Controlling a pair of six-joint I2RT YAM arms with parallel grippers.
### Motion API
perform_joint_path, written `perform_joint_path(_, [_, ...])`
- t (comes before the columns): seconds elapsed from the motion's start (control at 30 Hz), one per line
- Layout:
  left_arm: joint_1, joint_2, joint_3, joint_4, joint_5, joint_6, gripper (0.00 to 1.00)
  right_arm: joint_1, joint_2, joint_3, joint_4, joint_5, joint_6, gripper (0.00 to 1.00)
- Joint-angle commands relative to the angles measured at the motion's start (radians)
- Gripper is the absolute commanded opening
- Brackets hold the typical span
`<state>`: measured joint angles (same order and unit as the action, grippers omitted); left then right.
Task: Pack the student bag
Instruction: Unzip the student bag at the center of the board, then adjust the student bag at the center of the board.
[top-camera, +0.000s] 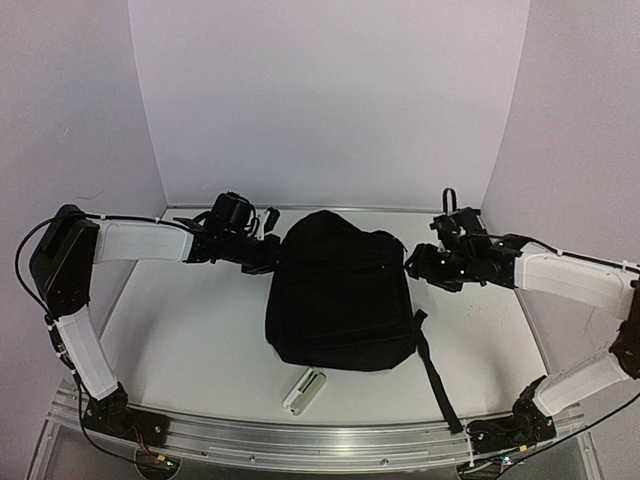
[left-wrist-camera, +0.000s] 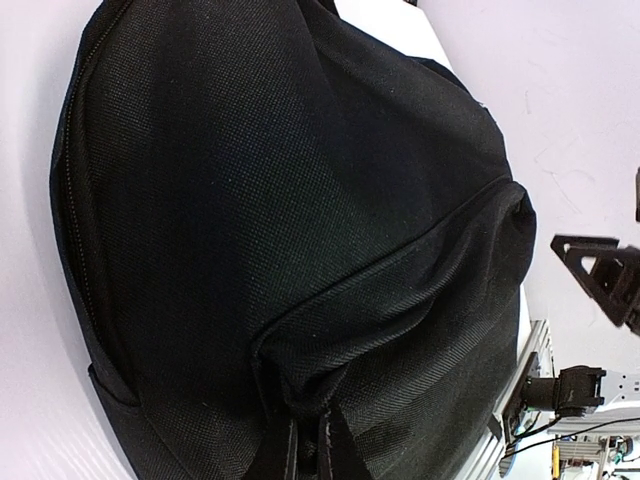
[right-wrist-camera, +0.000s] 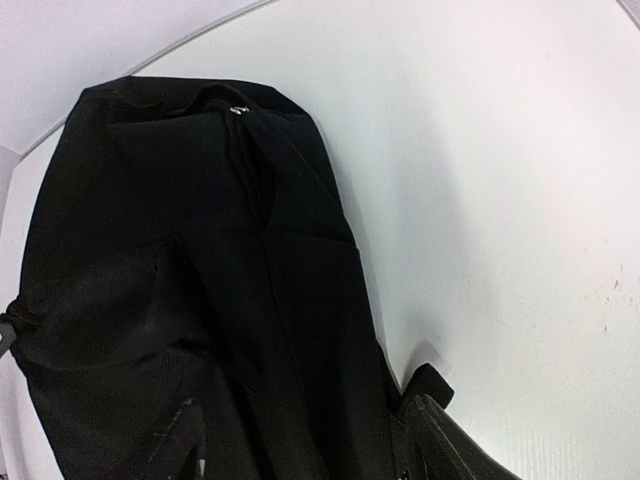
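The student bag (top-camera: 340, 290) is a large black backpack lying flat in the middle of the white table, with one strap (top-camera: 437, 375) trailing toward the front right. My left gripper (top-camera: 268, 255) is at the bag's upper left edge. In the left wrist view its fingertips (left-wrist-camera: 345, 452) are pinched shut on a bunched fold of the bag's fabric (left-wrist-camera: 280, 200). My right gripper (top-camera: 415, 262) is at the bag's upper right corner. In the right wrist view it (right-wrist-camera: 315, 450) stands open, its fingers wide apart on either side of the bag's edge (right-wrist-camera: 150, 250).
A small white oblong object (top-camera: 305, 390) lies on the table just in front of the bag. The aluminium rail (top-camera: 320, 440) with the arm bases runs along the near edge. White walls close in the back and sides.
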<state>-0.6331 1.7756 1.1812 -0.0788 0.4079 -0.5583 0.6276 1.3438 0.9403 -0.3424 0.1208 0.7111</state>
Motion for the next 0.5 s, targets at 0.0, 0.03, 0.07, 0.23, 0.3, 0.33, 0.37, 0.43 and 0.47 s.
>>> perform_joint_path(0.0, [0.020,-0.049,-0.001,-0.026,-0.032,0.009,0.00,0.003,-0.102,-0.117,-0.021,-0.115,-0.026,0.68])
perform_joint_path(0.03, [0.020,-0.049,0.000,-0.028,-0.032,0.011,0.00,0.003,-0.109,-0.145,-0.012,-0.143,-0.024,0.67])
perform_joint_path(0.07, [0.020,-0.047,0.000,-0.030,-0.032,0.013,0.00,0.004,-0.116,-0.170,0.008,-0.182,-0.022,0.65])
perform_joint_path(0.23, [0.020,-0.041,0.006,-0.051,-0.024,0.027,0.00,0.016,-0.122,-0.245,0.114,-0.308,-0.010,0.56])
perform_joint_path(0.3, [0.020,-0.040,0.006,-0.058,-0.023,0.031,0.00,0.017,-0.095,-0.249,0.119,-0.307,-0.013,0.52])
perform_joint_path(0.33, [0.020,-0.041,0.006,-0.061,-0.024,0.033,0.00,0.017,-0.079,-0.249,0.120,-0.307,-0.019,0.51])
perform_joint_path(0.37, [0.020,-0.041,0.006,-0.064,-0.023,0.034,0.00,0.017,-0.058,-0.248,0.129,-0.311,-0.024,0.49])
perform_joint_path(0.43, [0.020,-0.042,0.006,-0.072,-0.023,0.037,0.00,0.019,-0.020,-0.250,0.159,-0.326,-0.038,0.40])
perform_joint_path(0.47, [0.020,-0.043,0.006,-0.079,-0.022,0.040,0.00,0.019,0.002,-0.250,0.182,-0.333,-0.044,0.34])
